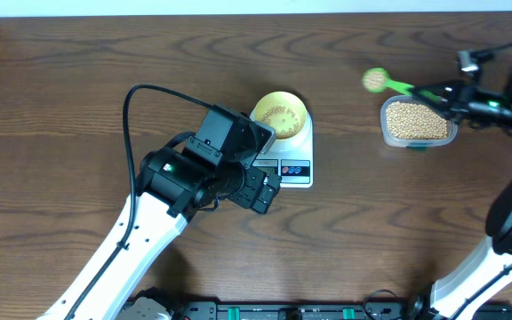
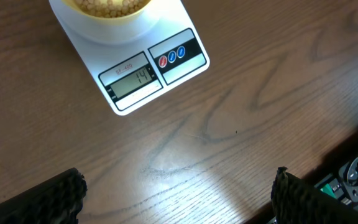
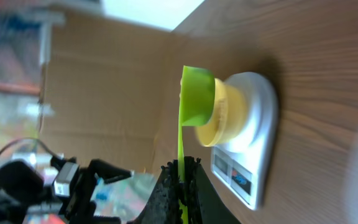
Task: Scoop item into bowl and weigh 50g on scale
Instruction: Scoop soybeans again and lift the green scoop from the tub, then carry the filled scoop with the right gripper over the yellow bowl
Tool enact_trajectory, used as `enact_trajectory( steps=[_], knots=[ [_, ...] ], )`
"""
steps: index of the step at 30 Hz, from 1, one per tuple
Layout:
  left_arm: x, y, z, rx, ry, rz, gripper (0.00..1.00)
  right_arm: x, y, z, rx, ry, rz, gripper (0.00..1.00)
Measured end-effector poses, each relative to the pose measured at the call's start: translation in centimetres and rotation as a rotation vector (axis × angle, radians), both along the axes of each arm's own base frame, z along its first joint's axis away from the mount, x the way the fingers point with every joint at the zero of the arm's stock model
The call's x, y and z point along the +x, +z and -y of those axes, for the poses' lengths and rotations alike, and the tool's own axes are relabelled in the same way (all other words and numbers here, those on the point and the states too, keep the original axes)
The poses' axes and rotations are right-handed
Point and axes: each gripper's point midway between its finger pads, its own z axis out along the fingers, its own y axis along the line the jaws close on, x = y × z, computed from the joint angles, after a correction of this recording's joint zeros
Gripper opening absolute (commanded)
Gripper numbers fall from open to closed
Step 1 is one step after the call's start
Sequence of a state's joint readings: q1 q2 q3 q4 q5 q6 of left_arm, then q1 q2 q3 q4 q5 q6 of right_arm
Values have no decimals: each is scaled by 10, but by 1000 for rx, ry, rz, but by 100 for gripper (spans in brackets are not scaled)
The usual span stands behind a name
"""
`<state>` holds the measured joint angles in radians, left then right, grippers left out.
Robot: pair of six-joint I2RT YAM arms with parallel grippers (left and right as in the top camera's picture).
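Note:
The pale yellow bowl [image 1: 280, 114] stands on the white scale [image 1: 290, 158] with tan beans [image 1: 281, 116] in it. In the left wrist view the scale [image 2: 89, 46] shows 14 on its display, and the bowl [image 2: 114, 17] is cut off by the top edge. My left gripper [image 1: 261, 188] [image 2: 176, 205] hovers just in front of the scale, open and empty. My right gripper [image 1: 434, 92] [image 3: 182, 169] is shut on the handle of a green scoop [image 1: 376, 81] [image 3: 196, 96]. The scoop's cup hangs between the bean tub and the bowl [image 3: 227, 115].
A clear plastic tub [image 1: 418, 122] full of beans sits at the right, under my right arm. A black cable [image 1: 132, 107] loops up from my left arm. The table's front edge with black hardware [image 2: 353, 177] lies much nearer to me than my left fingers.

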<state>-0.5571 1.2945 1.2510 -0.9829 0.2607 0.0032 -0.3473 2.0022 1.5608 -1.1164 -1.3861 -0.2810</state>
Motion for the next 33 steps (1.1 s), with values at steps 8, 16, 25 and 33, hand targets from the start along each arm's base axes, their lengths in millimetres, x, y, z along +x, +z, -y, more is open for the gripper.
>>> enact_trajectory(
  steps=[8, 16, 25, 33],
  knots=[
    [0, 0, 0, 0, 0, 0, 98, 6, 12, -77, 38, 183, 112, 1],
    [0, 0, 0, 0, 0, 0, 98, 12, 17, -140, 18, 298, 152, 1],
    [0, 0, 0, 0, 0, -1, 98, 10, 0, -168, -67, 305, 74, 1],
    [0, 0, 0, 0, 0, -1, 98, 5, -29, -183, -228, 293, 22, 1]
  ],
)
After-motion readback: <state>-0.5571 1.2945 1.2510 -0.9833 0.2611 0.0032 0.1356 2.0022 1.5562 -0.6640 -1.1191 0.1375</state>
